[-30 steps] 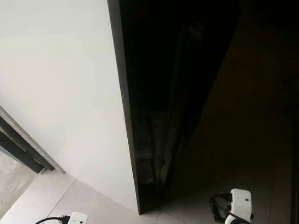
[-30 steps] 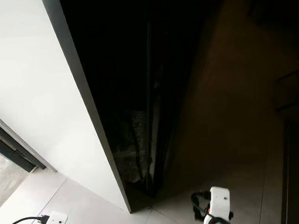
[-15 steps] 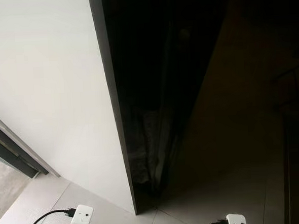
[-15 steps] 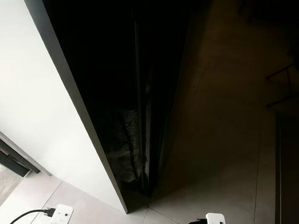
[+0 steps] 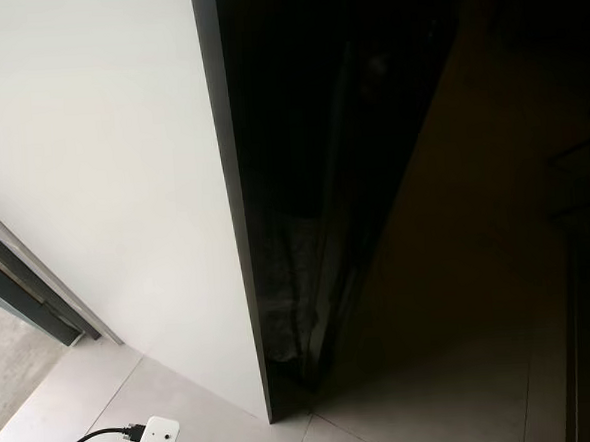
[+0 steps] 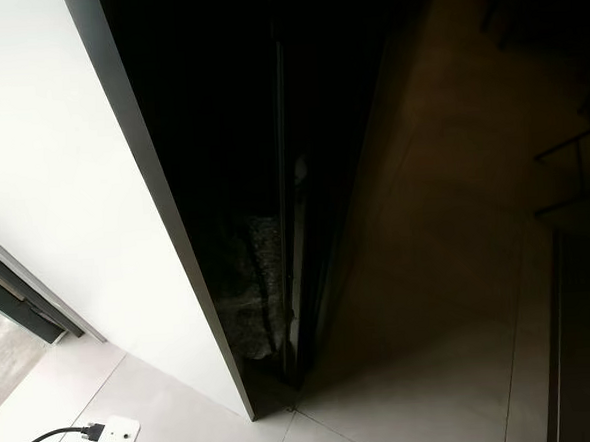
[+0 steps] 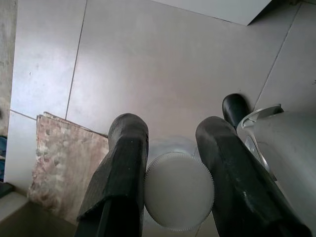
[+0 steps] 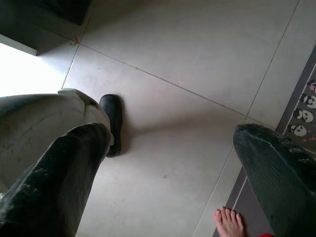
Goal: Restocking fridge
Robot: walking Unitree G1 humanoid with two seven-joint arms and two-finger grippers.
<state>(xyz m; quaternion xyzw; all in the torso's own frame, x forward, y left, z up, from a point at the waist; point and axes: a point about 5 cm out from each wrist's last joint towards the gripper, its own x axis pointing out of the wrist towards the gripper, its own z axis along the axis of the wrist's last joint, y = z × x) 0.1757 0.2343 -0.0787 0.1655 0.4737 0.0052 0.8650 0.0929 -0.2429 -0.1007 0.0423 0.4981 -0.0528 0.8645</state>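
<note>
Ridged round cap point(image 7: 178, 191) between left hand's point(image 7: 173, 168) fingers.

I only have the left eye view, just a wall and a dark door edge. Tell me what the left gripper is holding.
Observer: The left gripper is closed on a white-capped container.
Operator: Now report the right gripper.
Observer: The right gripper has its fingers wide apart, nothing between them.
Operator: Check for people.
Observer: A person's bare foot is on the edge of a patterned mat, in the right wrist view.
</note>
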